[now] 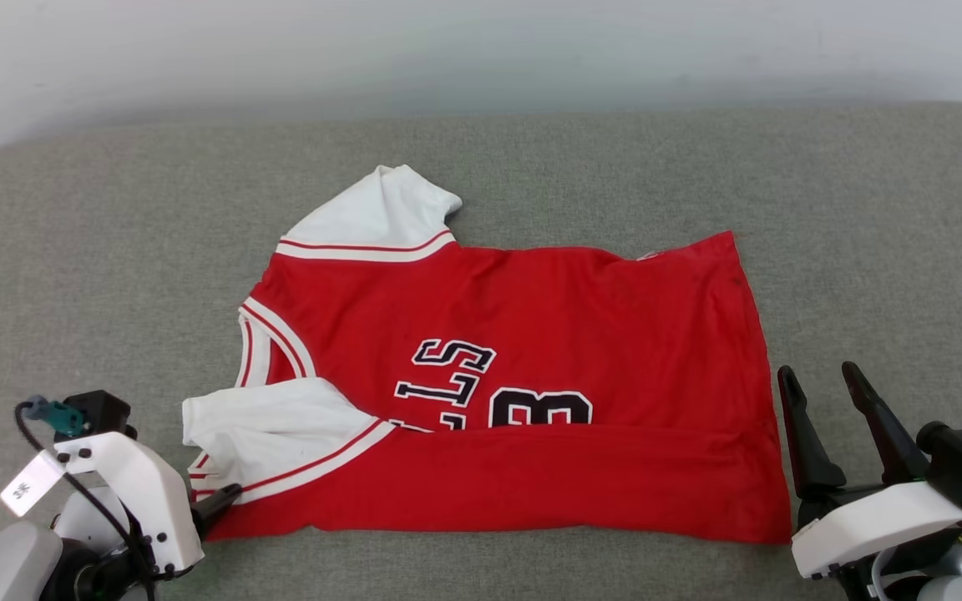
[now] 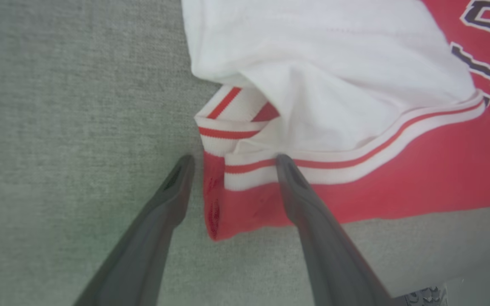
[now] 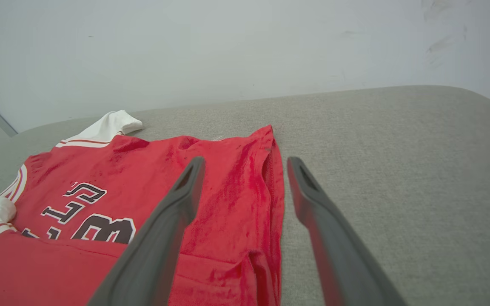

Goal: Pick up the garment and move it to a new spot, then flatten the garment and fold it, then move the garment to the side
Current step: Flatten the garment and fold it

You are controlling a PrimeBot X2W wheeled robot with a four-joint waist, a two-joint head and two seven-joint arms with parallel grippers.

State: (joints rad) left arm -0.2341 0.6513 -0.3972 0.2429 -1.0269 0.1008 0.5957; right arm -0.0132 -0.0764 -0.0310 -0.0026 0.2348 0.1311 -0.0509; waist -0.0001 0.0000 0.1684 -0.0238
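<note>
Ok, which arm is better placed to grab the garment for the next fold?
Probably left: the left gripper is open astride the near-left corner of the garment, while the right gripper stands open beside it, off the cloth.

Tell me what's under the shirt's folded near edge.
On the shirt, the fold covers the lower part of the black lettering; the upper part shows. The rest is hidden.

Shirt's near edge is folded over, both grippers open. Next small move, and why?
Probably shut the left gripper on the near-left corner of the garment. It is open and straddles that corner, with one finger over the striped band and the other over the grey cushion. The right gripper is open by the right edge, and its placement is harder to judge.
</note>
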